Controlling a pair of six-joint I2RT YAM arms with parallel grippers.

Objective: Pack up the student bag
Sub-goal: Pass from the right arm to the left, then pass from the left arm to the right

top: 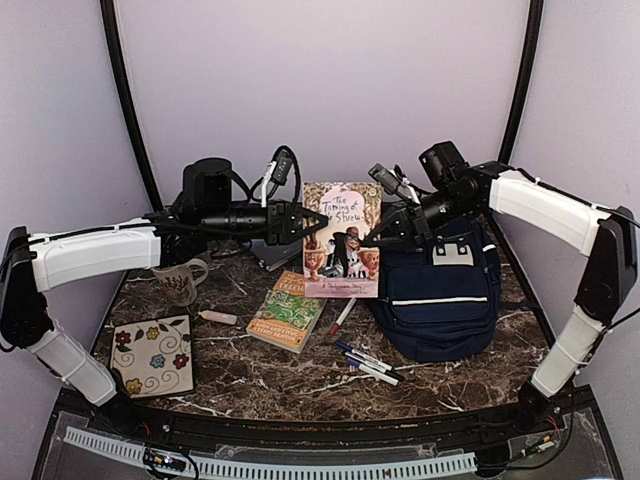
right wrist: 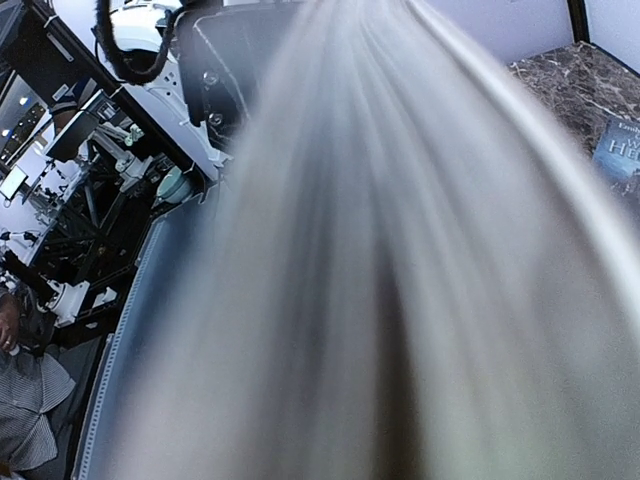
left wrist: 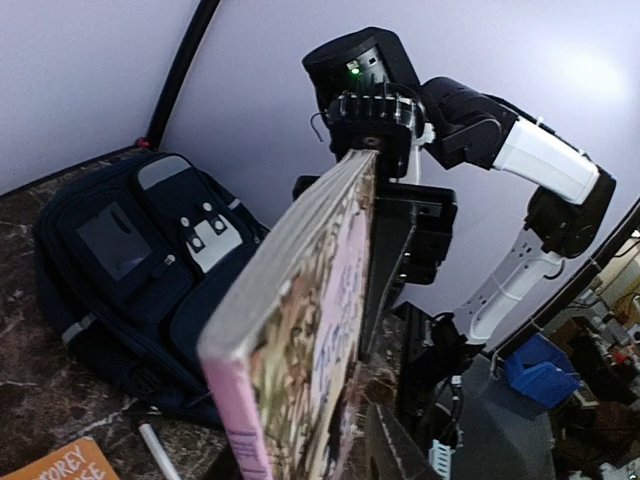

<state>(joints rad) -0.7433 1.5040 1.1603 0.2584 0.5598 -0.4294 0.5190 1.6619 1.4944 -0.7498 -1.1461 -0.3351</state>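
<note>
— Bag (top: 440, 300) lies flat on the table (top: 470, 365), pockets up, just right of the book (top: 341, 240) and lower.
— Book's upright, long axis vertical. Left pincer (top: 308, 222) is still closing on its left edge, right pincer (top: 374, 236) is closed on its right. Right is nearer the bag.

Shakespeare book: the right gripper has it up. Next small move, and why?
Probably shift the Shakespeare book right, toward the student bag: it hangs upright between the left gripper and right gripper, beside the bag, not over it. No open compartment shows, so go slowly.
</note>
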